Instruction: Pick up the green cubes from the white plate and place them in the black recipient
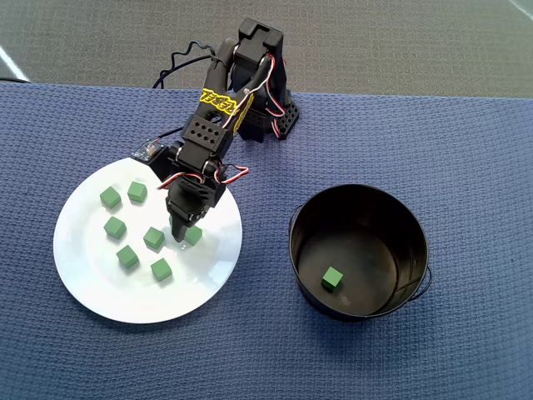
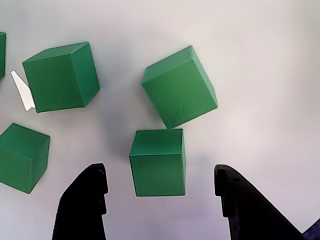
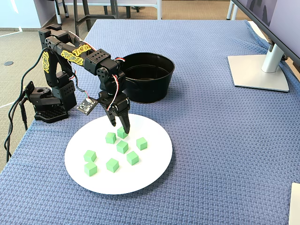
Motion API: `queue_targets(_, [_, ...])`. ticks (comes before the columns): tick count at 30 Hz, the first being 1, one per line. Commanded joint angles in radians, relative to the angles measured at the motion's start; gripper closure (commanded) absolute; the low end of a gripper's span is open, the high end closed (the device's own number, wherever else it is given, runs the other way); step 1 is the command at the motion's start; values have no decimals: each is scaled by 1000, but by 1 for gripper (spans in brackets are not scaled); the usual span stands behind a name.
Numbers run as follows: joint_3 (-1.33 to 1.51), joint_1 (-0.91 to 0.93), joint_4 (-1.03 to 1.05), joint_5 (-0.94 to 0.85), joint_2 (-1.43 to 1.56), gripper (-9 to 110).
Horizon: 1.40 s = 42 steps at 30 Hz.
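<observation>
One green cube (image 2: pixel 158 162) sits square between the jaws in the wrist view, with clear white showing on both sides of it, so the jaws stand wide and grip nothing. A second cube (image 2: pixel 179 86), tilted, lies just ahead of the jaws, its corner touching or nearly touching the first. Two more lie off to the left of the jaws, one ahead (image 2: pixel 61 76) and one level with the tips (image 2: pixel 22 157).

From above, eight cubes lie on the plate (image 1: pixel 100 292), and the one at the jaws (image 1: pixel 193 236) is the nearest to the plate's right side. The ninth cube (image 1: pixel 332 278) is on the bottom of the black pot (image 1: pixel 375 208), well off to the right of the jaws in that view. Plate and pot stand apart on the blue cloth surface (image 1: pixel 466 150), the arm (image 3: pixel 75 54) bending down from its base to the plate.
</observation>
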Motion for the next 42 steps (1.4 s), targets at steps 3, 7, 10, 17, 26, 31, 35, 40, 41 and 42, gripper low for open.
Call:
queue_targets(3, [-77, 15, -14, -29, -26, 85])
queue_targets(7, [-84, 25, -35, -34, -49, 85])
queue_targets(10, [-89, 23, -38, -38, -67, 86])
queue_targets(17, [-89, 26, -43, -32, -72, 99])
queue_targets(26, [-54, 41, -54, -23, 8, 101])
queue_targets(31, [-9, 23, 23, -14, 224, 101])
queue_targets(35, [-9, -14, 160, 2, 436, 101])
queue_targets(40, [-72, -144, 318, 49, 640, 101])
queue_targets(41, [-98, -183, 345, 63, 666, 101])
queue_targets(42, [-132, -227, 374, 77, 683, 101])
